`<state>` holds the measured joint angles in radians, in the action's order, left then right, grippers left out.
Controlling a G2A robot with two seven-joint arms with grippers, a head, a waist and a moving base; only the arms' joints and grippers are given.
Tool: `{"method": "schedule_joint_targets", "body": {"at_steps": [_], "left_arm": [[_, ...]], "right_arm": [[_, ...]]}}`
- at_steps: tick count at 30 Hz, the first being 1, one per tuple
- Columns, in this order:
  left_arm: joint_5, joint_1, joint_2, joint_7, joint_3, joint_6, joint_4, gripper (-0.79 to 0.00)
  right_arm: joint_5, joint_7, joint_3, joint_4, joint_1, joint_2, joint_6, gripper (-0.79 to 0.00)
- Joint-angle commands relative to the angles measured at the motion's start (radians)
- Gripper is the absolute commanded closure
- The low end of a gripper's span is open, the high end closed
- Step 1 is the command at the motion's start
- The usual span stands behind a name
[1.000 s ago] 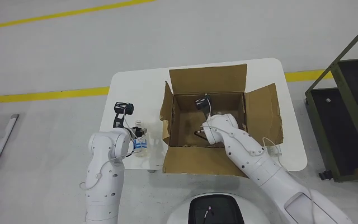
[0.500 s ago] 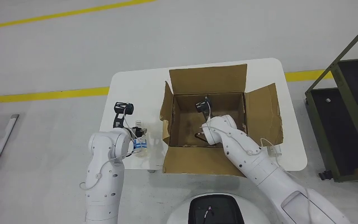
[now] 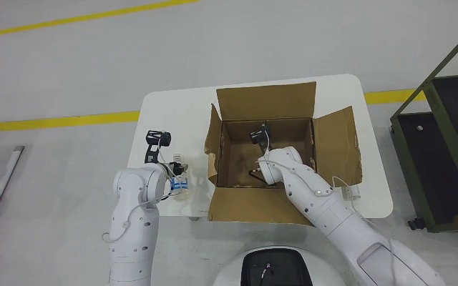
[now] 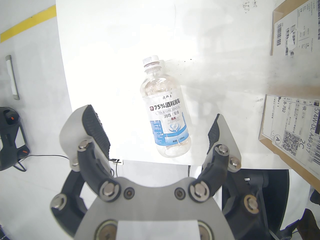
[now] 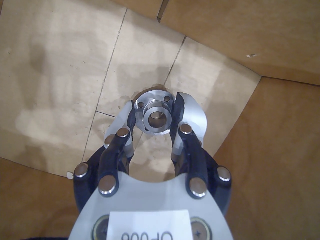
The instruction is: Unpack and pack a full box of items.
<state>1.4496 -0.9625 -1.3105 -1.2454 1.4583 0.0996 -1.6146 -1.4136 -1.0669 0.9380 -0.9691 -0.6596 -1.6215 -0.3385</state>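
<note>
An open cardboard box (image 3: pixel 265 100) stands on the white table (image 3: pixel 179 107). Inside it, my right gripper (image 5: pixel 155 103) is part open around a small round metal flange (image 5: pixel 155 117) with a centre bore, resting on the box's bare floor (image 5: pixel 62 63). A clear bottle (image 4: pixel 163 116) with a white cap and a blue-and-white label lies on its side near the table's front edge, left of the box (image 4: pixel 295 116). My left gripper (image 4: pixel 153 114) hangs open above it, one finger on either side, not touching. The top view has the bottle (image 3: pixel 179 184) beside the left arm.
The box's flaps (image 3: pixel 336 143) are spread outward over the table's right part. A dark cart (image 3: pixel 429 143) stands on the floor to the right of the table. A black controller (image 4: pixel 10 136) lies on the floor left of the table.
The right arm has shifted very slightly inside the box with the flange not yet held. The left arm and the bottle have not moved.
</note>
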Motion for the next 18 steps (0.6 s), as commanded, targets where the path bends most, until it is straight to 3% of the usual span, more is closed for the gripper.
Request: {"method": "schedule_joint_targets", "body": {"at_steps": [1,18], "left_arm": [[0.000,0.000,0.000,0.000,0.000,0.000,0.000,-0.785],[0.000,0.000,0.000,0.000,0.000,0.000,0.000,-0.785]], "right_arm": [[-0.001,-0.002,0.002,0.002,0.001,-0.002,0.002,-0.345],[-0.026,-0.010,0.029,-0.022,-0.009,-0.010,0.007,-0.348]]}}
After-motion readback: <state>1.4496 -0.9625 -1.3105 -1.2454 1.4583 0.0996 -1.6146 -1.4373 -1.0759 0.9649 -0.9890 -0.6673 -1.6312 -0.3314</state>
